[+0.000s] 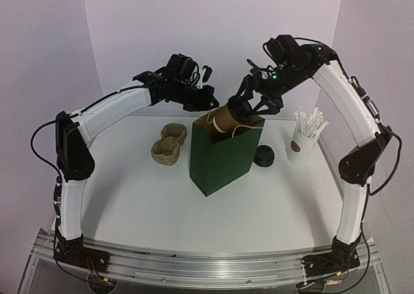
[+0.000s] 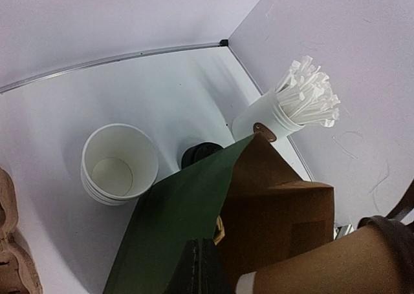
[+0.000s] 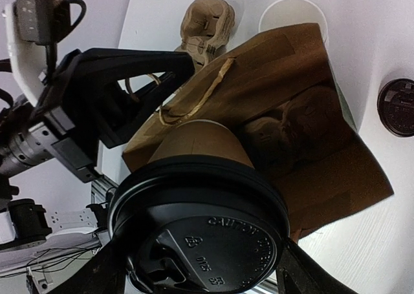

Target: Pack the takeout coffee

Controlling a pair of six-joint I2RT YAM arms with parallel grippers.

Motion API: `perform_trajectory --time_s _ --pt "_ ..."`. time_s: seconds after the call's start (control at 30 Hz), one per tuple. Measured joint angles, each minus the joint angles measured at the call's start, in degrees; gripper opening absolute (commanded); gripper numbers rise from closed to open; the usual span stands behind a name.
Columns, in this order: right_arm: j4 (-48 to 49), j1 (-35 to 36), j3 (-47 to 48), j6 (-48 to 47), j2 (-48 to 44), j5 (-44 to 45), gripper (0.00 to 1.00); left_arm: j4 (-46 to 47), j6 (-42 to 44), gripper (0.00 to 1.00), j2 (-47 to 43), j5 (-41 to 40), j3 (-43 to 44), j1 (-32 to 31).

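Observation:
The takeout coffee [image 1: 229, 115], a brown paper cup with a black dome lid, hangs tilted over the open top of the green paper bag [image 1: 220, 158]. My right gripper [image 1: 248, 103] is shut on it at the lid end. In the right wrist view the lid [image 3: 200, 236] fills the foreground between my fingers [image 3: 301, 274], with the cup's base pointing into the bag's brown inside [image 3: 297, 106]. My left gripper [image 1: 207, 105] is shut on the bag's rim [image 2: 217, 197] and holds it open. The cup's body also shows in the left wrist view [image 2: 323, 268].
A white cup of wrapped sticks [image 1: 305, 136] stands to the right of the bag, and a spare black lid [image 1: 264, 156] lies between them. A brown pulp cup carrier [image 1: 169, 143] sits left of the bag. A stack of lidless cups [image 2: 119, 165] stands behind the bag.

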Motion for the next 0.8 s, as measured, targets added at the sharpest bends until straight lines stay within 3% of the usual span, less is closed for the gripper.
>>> perform_trajectory --time_s 0.8 --pt "0.4 3.1 -1.5 -1.9 4.2 2.8 0.75 2.1 -1.5 0.00 -1.3 6.9 -3.0 0.0"
